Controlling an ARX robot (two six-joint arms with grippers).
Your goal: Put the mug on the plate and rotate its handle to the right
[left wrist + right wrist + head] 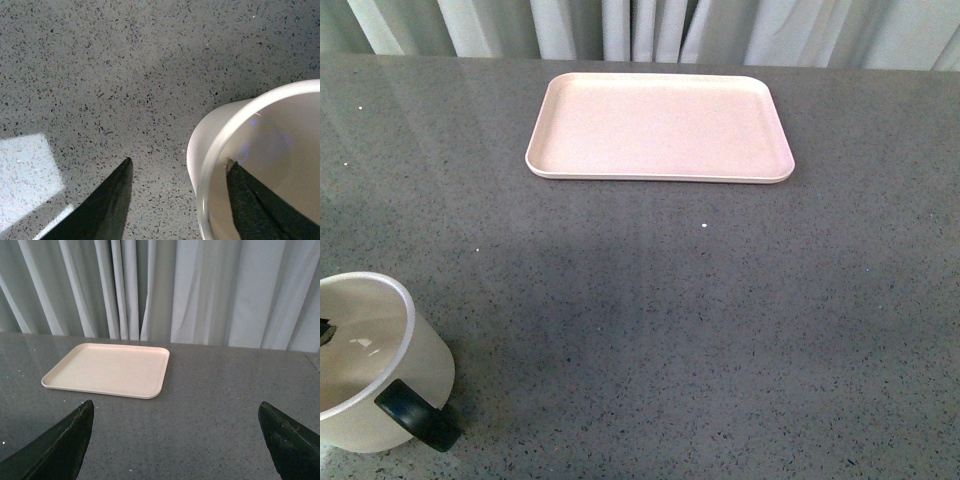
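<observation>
The mug (380, 360) is a smooth cream-white cylinder with a thin rounded rim. It stands upright at the near left of the table (720, 320), well apart from the plate (660, 125). Its glossy black loop handle (417, 415) sticks out toward the near right. The plate is a flat, matte, pale pink rectangle with rounded corners and a low rim, lying at the far side. The table is grey speckled stone. The left gripper (179, 161) is spread, one finger inside the mug and one outside, not clamped. The right gripper (175, 404) gapes wide, holding nothing.
</observation>
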